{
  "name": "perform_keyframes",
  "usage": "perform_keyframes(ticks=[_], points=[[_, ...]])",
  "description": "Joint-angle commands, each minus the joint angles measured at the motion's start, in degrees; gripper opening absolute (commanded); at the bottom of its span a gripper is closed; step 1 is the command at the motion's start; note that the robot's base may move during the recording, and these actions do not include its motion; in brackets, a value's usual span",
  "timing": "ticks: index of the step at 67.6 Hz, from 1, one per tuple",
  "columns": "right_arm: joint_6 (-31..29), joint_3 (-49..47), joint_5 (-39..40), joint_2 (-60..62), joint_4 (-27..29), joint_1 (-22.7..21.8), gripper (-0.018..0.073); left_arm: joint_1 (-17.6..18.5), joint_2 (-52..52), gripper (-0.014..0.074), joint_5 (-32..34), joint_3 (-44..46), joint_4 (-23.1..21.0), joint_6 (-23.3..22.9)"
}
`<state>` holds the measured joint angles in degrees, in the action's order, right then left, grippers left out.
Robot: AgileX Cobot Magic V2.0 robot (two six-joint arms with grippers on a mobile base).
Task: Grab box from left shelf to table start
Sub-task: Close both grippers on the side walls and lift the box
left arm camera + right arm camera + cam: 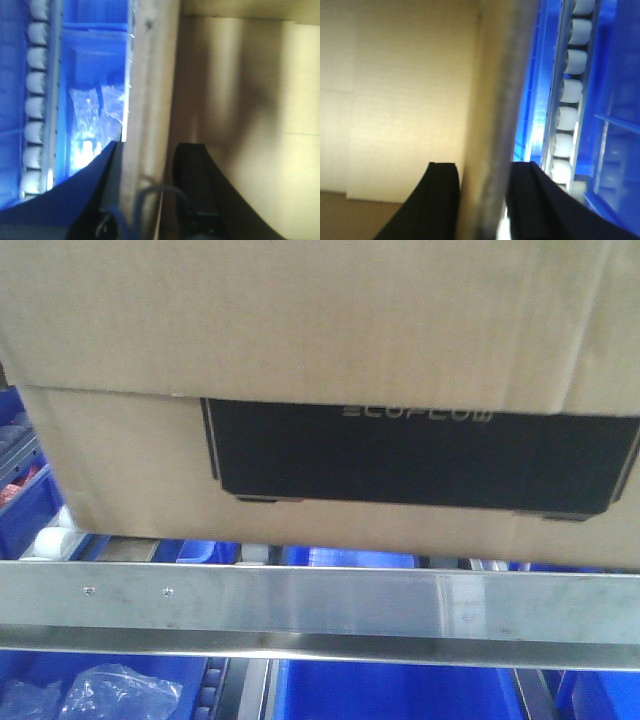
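Here the left tool (151, 150) has its two black fingers on either side of a thin cardboard edge and looks pressed onto it, with white rollers (36, 95) and blue plastic bins (340, 695) off to its outer side. In the middle, the large brown cardboard carton (300, 330) with the black printed panel is held up off the left shelf by the two tools, above the long silvery brushed-metal rail (320, 605); the bench is not in view. On the right, the right tool (482, 167) pinches the carton's opposite edge the same way.

The risk I see is the narrow hold. Thin cardboard may bend or slip under the load. If one arm pulls ahead, the carton could twist, or its lower edge could snag the rail.
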<state>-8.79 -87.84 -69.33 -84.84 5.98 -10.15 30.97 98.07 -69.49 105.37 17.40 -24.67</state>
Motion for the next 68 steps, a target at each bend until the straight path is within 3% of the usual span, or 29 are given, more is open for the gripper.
perform_keyframes(ticks=[1, 21, 34, 48, 68], points=[[1.25, -1.71, 3.01, 5.68, -0.48, -0.14, 0.0057, 3.15, -6.15, -0.0092, 0.16, 1.77, -4.63, 6.14], [1.25, 2.14, 1.76, 13.66, 2.18, -0.14, 0.0057, 7.34, -9.83, -0.0092, -0.93, 1.3, -4.73, 3.59], [1.25, 6.81, 1.79, 19.9, 3.02, 0.84, 0.0057, 9.46, -13.87, -0.0092, -0.8, -2.27, -2.07, 1.49], [1.69, 9.37, 1.77, 25.57, 3.39, 4.13, 0.0057, 9.96, -21.48, -0.0092, 1.65, -9.44, -2.09, 1.15], [3.35, 14.66, 1.29, 32.8, 4.1, 4.4, 0.0057, 9.96, -34.42, -0.0092, 6.29, -23.08, -4.57, 1.15]])
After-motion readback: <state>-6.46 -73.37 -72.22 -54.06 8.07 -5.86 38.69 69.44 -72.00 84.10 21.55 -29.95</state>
